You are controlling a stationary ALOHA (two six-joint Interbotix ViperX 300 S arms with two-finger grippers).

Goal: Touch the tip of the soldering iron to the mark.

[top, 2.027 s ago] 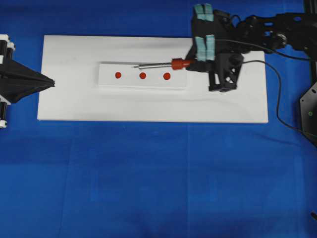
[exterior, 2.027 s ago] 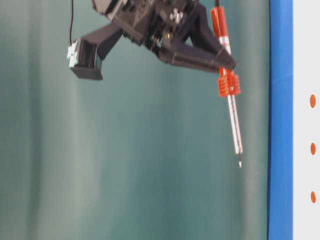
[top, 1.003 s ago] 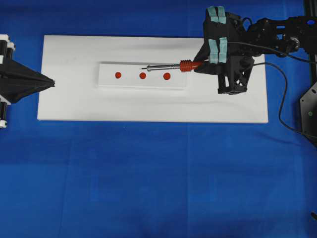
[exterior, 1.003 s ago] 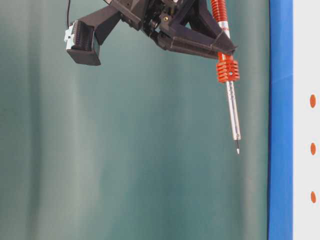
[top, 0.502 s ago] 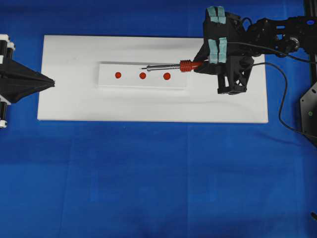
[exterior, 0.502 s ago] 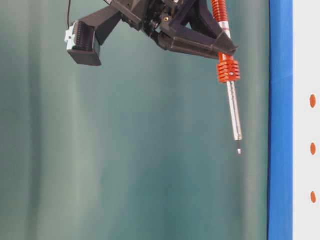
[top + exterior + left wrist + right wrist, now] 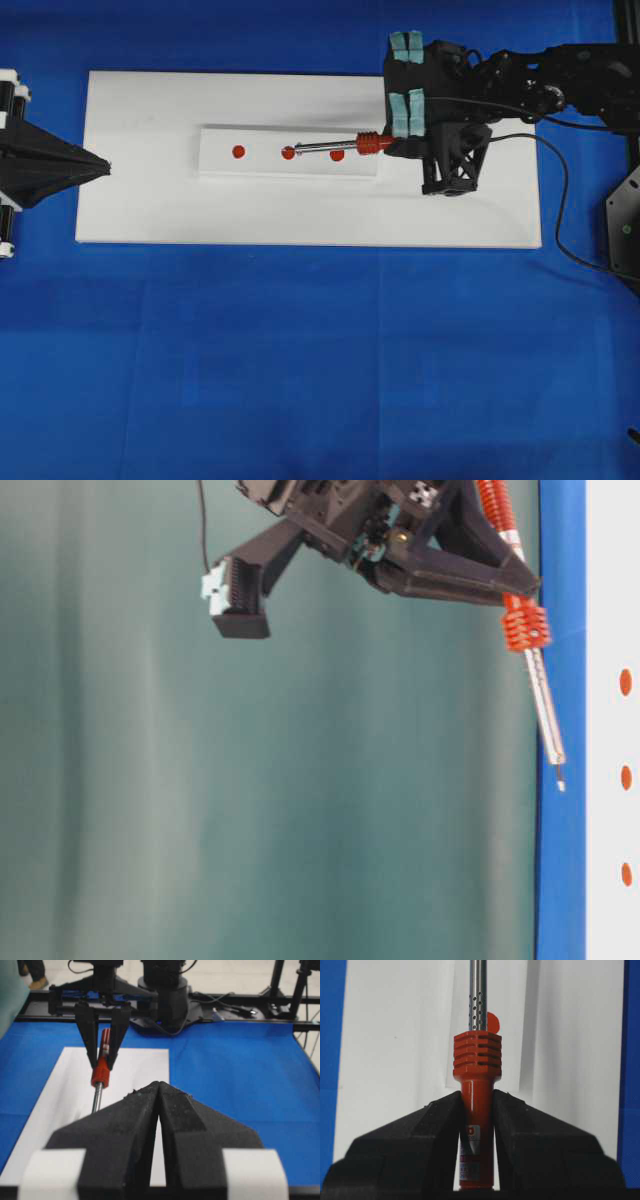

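Observation:
My right gripper [image 7: 397, 143] [image 7: 476, 1102] is shut on the orange-red handle of the soldering iron [image 7: 345, 146] [image 7: 476, 1060], whose silver shaft points left over a white strip [image 7: 220, 165]. Three red marks sit on the strip: left [image 7: 238, 152], middle [image 7: 288, 153] and right [image 7: 337, 156], the right one partly under the shaft. From overhead the tip lies at the middle mark. In the table-level view the soldering iron [image 7: 525, 630] tilts down and its tip stands level with the middle mark [image 7: 626, 777], a small gap off the surface. My left gripper [image 7: 105, 165] [image 7: 159, 1085] rests shut and empty at the board's left edge.
The strip lies on a large white board [image 7: 150, 210] on the blue table cover [image 7: 320, 360]. A black cord [image 7: 560, 190] loops off the right side of the board. The right arm's base [image 7: 165, 995] stands at the far end in the left wrist view.
My right gripper has moved down toward the board with the iron. The tip went from beside the strip's far edge to the middle mark. The left gripper stayed still.

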